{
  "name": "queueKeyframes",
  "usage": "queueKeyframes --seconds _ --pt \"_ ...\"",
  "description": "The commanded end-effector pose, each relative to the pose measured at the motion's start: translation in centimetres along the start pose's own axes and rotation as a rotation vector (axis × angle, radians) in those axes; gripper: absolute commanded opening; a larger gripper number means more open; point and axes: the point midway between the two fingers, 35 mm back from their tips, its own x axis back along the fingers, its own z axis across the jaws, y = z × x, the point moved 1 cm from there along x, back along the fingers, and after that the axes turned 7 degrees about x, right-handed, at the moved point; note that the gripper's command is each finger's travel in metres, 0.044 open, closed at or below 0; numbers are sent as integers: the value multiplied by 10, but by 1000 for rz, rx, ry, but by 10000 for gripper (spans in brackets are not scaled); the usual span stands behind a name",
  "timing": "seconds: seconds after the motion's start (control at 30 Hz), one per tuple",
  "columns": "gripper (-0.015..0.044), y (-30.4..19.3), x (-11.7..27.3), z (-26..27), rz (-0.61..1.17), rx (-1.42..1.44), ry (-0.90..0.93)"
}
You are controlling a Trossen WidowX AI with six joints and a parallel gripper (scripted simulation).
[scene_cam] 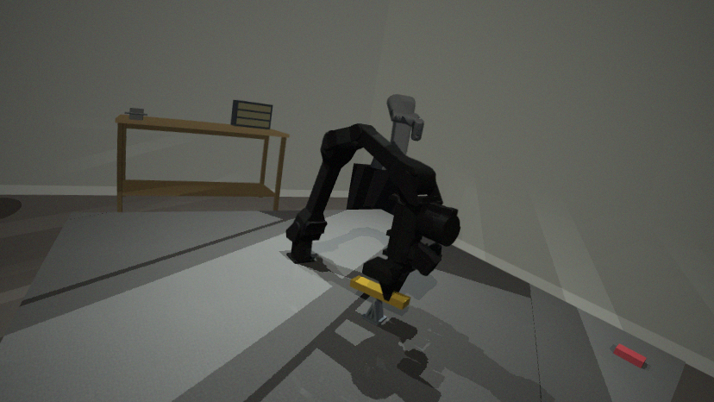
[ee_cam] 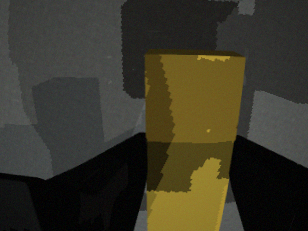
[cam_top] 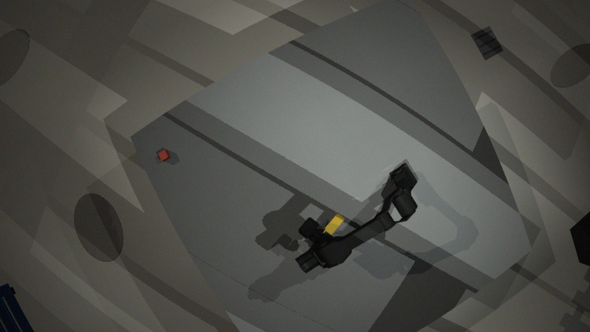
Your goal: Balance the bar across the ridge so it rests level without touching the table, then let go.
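The yellow bar is held off the table. My gripper is shut on the bar, with a finger on each side of it in the wrist view. The small grey ridge stands upright on the table, right under the bar in the exterior view. The bar's underside is at or just above the ridge's top; whether they touch cannot be told. The ridge is largely hidden by the bar in the wrist view, and by the bar and arm in the top view.
A red block lies on the table, far from the ridge. Behind the arm, a wooden bench carries a drawer unit and a small grey object. A grey arm stands in the background.
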Motion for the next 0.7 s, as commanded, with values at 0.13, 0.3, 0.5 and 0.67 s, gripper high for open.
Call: queueKeyframes --seconds 0.13,0.3,0.5,0.67 --pt "0 -1 -1 1 3 2 6" --pt "0 -1 -1 1 3 2 6" --pt "0 -1 -1 1 3 2 6" --pt "0 -1 -2 1 3 2 6"
